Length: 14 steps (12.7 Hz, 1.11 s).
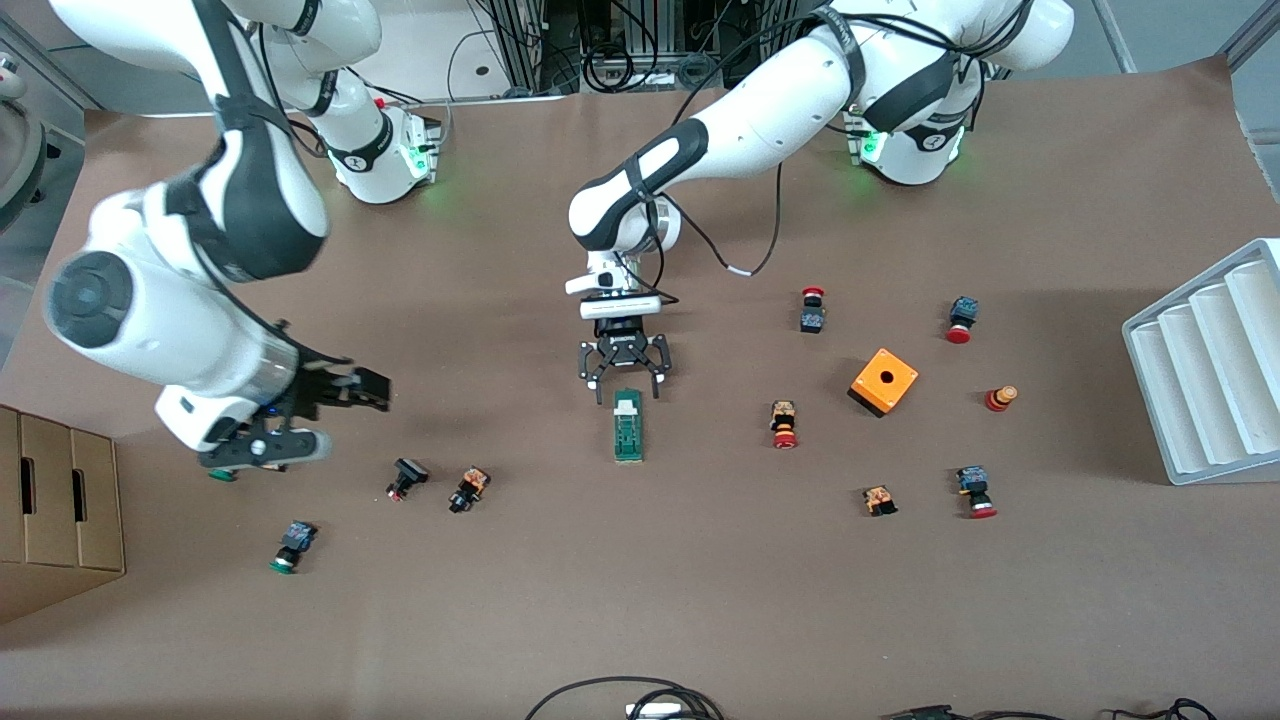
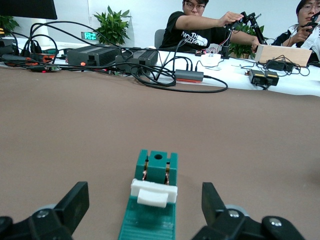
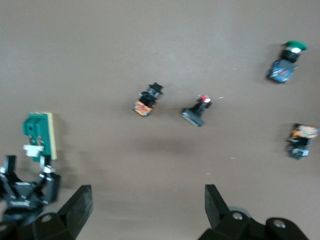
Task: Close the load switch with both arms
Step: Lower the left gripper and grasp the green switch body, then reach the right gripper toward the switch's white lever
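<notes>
one load switch [image 1: 627,425] mid-tabletop, white tab just under left gripper [image 1: 624,372] — jaws spread. right gripper [image 1: 262,447] over tabletop's right-arm end — jaws spread, empty. more than ten push buttons, one orange box [image 1: 884,382].

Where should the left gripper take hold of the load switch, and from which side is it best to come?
Probably at the white tab end of the load switch, across its narrow width. The block lies flat, its tab end toward the robots' bases, and the open left gripper hangs just above that end, so coming in low from the bases' side looks simplest. The right gripper, also open, waits over the table's right-arm end.
</notes>
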Tool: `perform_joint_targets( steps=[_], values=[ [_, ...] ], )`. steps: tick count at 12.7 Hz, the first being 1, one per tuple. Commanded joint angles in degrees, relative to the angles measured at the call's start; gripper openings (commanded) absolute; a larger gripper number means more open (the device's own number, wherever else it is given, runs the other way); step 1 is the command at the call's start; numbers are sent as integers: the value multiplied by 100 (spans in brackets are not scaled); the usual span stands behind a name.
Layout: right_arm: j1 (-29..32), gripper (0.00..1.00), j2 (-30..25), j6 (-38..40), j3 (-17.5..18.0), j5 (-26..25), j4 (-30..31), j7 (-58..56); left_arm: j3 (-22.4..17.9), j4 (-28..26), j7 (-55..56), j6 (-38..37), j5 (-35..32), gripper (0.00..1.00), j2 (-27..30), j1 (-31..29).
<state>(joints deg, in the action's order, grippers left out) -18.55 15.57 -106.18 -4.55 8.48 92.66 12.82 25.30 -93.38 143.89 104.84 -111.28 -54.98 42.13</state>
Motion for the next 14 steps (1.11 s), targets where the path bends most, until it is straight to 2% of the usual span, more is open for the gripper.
perform_joint_targets(
  steps=[1,4,6,8,12,14],
  values=[
    [-471,100,324,-288,-54,468,-275,990,11,180,51,-183,-113,100,-179,94],
    [-885,100,526,-657,-54,698,-275,2386,11,347,60,-297,-131,100,-346,217],
    [-1114,100,675,-1034,-72,1284,-257,3624,2,400,112,-315,-140,100,-364,234],
    [-1430,100,815,-1562,-124,1367,-213,4445,2,487,139,-367,-218,100,-486,261],
    [-2580,100,1132,-2247,-888,1402,-134,5771,2,514,262,-385,-228,100,-601,296],
    [-2741,100,1168,-2590,-933,1393,41,6344,2,514,254,-377,-219,100,-610,296]
  ],
)
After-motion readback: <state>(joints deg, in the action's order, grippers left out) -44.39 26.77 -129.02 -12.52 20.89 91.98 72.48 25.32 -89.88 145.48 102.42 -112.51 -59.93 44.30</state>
